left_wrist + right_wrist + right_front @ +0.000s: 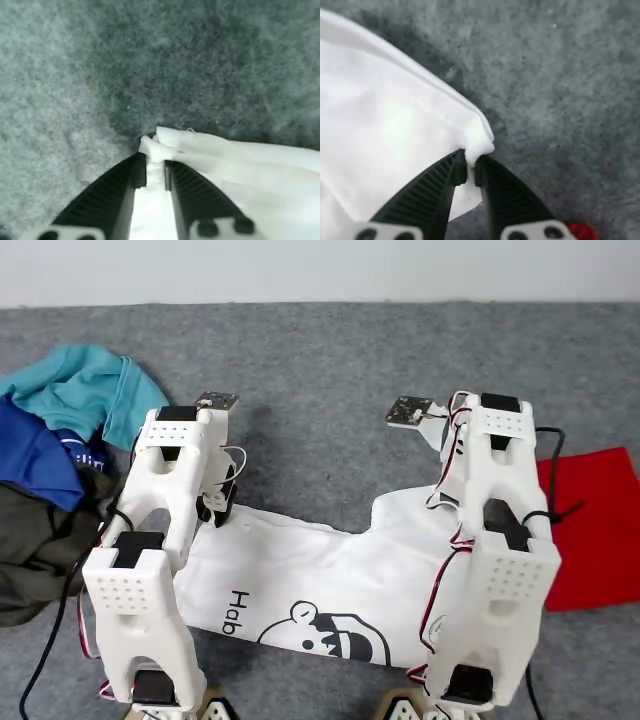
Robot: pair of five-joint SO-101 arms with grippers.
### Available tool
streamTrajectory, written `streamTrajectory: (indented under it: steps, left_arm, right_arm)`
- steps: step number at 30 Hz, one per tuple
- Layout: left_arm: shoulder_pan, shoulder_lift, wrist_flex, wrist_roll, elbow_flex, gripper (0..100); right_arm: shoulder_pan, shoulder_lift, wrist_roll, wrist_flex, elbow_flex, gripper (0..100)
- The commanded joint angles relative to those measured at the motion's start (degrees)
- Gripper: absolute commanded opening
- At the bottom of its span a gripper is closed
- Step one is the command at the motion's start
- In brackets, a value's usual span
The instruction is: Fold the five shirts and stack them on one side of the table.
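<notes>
- While both arms lean over the grey table (320,360), the white shirt (330,585) lies spread out between them. It has a black cartoon face and some black letters on its near part.
- The left gripper (155,172) is almost shut. Its two black jaws pinch a small bunched-up corner of the white shirt, and a bit of cloth pokes out past the tips.
- The right gripper (471,170) is nearly shut too. It nips another corner of the white shirt, on the side across from the left gripper's corner.
- Both pinched corners are on the edge of the white shirt that is farthest from the arm bases.
- The big white left arm (160,540) covers one side edge of the white shirt in the high view. The right arm (495,540) covers the other side edge, so those edges are hard to see.
- A red shirt (595,530) lies flat beside the white shirt, on the right arm's side. The right arm hides the place between them, so I cannot tell if they touch.
- A heap of shirts sits on the other side of the white shirt, past the left arm. It has a teal shirt (85,390) at the back, a blue shirt (35,455) in the middle and a dark shirt (30,550) at the front.
- The dark shirt comes near the white shirt, but the left arm stands in front of where they might meet.
</notes>
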Motion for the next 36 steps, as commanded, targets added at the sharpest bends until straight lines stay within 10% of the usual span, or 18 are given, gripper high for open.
streamTrajectory:
  steps: [1,25,36]
  left_arm:
    - [-0.2,1.5,-2.5,0.4,-0.6,7]
    - [-0.2,1.5,-2.5,0.4,-0.6,7]
    - [-0.2,1.5,-2.5,0.4,-0.6,7]
  right_arm:
    - [-0.3,-0.7,0.7,0.3,-1.4,0.9]
    - [-1.5,-14.8,4.9,23.4,-0.6,1.0]
    - [-2.3,-30.5,14.7,22.5,23.9,1.0]
